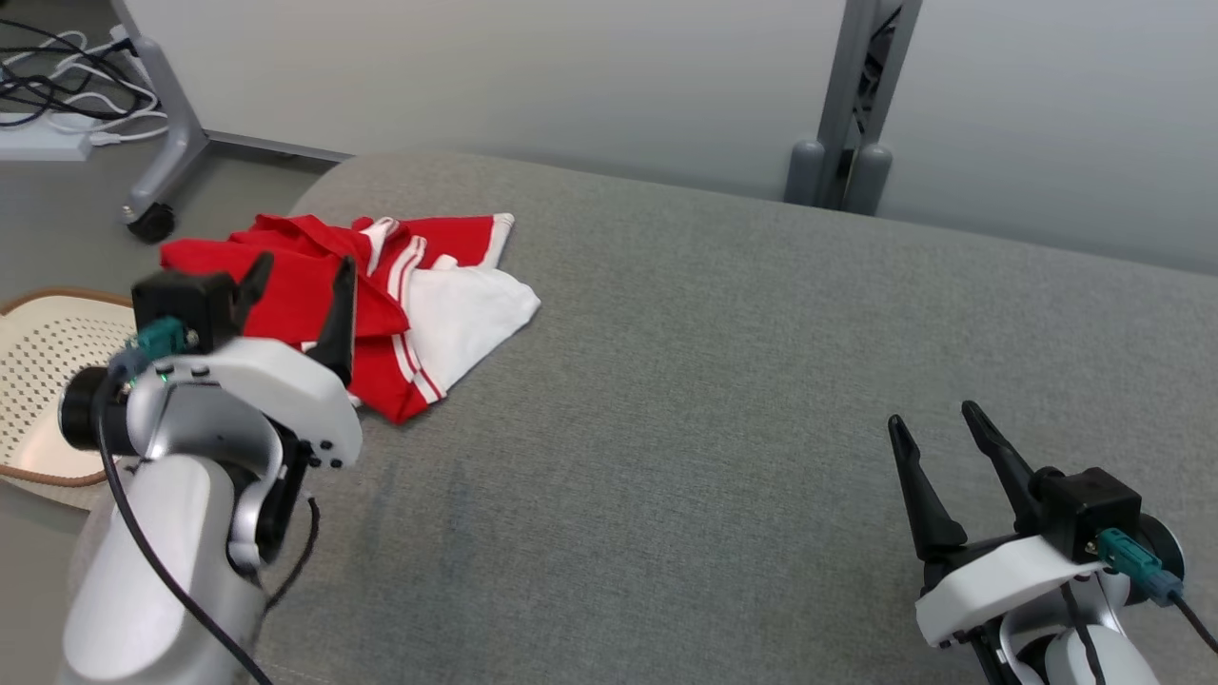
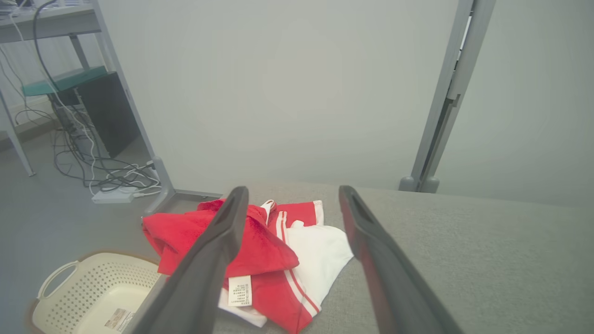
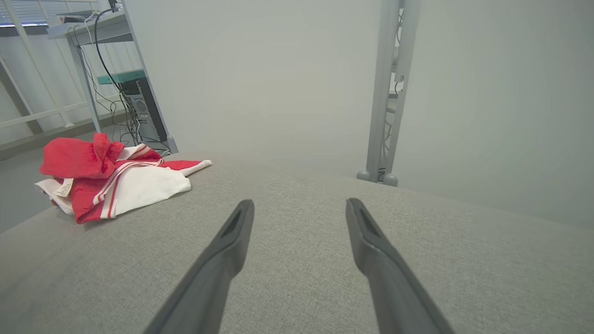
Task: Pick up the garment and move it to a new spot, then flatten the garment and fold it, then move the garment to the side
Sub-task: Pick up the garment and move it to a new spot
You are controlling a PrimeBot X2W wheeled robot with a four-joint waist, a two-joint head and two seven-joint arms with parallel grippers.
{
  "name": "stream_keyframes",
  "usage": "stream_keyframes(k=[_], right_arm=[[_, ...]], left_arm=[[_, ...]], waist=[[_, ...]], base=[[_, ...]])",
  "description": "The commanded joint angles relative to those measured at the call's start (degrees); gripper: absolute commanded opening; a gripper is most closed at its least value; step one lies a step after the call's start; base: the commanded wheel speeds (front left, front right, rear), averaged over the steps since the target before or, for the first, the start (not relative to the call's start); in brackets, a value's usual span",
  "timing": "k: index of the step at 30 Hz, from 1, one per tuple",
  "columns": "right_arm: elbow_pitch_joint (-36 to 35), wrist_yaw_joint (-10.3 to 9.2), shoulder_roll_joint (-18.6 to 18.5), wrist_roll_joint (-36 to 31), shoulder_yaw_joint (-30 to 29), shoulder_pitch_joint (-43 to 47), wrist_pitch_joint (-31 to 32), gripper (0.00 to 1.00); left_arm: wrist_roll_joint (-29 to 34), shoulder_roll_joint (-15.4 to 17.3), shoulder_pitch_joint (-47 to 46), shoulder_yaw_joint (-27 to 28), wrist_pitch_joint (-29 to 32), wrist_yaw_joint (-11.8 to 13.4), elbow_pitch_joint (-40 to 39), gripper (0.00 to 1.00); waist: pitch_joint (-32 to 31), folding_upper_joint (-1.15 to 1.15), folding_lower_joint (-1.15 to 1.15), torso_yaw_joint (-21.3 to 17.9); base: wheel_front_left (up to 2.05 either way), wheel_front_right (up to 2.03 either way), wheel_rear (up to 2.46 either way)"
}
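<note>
A red and white garment (image 1: 381, 295) lies crumpled at the far left corner of the grey cushioned surface (image 1: 723, 400). My left gripper (image 1: 303, 271) hovers open just in front of it, fingers pointing at the red cloth, nothing between them. From the left wrist, the garment (image 2: 269, 260) lies between and below the spread fingers (image 2: 218, 241), with a white care label showing. My right gripper (image 1: 937, 423) stands open at the lower right, far from the cloth. From the right wrist, the garment (image 3: 111, 178) is at the far left, well beyond the gripper (image 3: 299, 206).
A cream perforated laundry basket (image 1: 48, 381) sits on the floor left of the surface, also below the left gripper (image 2: 88, 292). Cables and a power strip (image 1: 48, 143) lie on the floor. A grey wall-panel post (image 1: 847, 143) stands behind the surface.
</note>
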Motion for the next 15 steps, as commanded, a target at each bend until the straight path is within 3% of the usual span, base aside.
stream_keyframes(k=[1,8,15], right_arm=[[-0.30,-0.02,-0.40,-0.03,-0.15,-0.83,-0.03,1.00],[-1.50,-0.02,-0.40,-1.34,-0.52,-4.21,0.27,1.00],[-1.92,-0.02,-0.40,-1.83,-0.22,-6.37,-0.06,1.00]], left_arm=[[-0.74,0.59,-2.85,0.38,1.32,-0.73,1.93,1.00],[-3.49,3.48,-14.66,2.06,7.60,-3.06,15.97,1.00],[-4.75,7.05,-21.84,4.44,10.34,-2.51,28.87,1.00]], waist=[[2.83,0.00,0.00,-2.64],[9.53,0.00,0.00,-7.59],[14.17,0.00,0.00,-10.73]], base=[[0.00,0.00,0.00],[0.00,0.00,0.00],[0.00,0.00,0.00]])
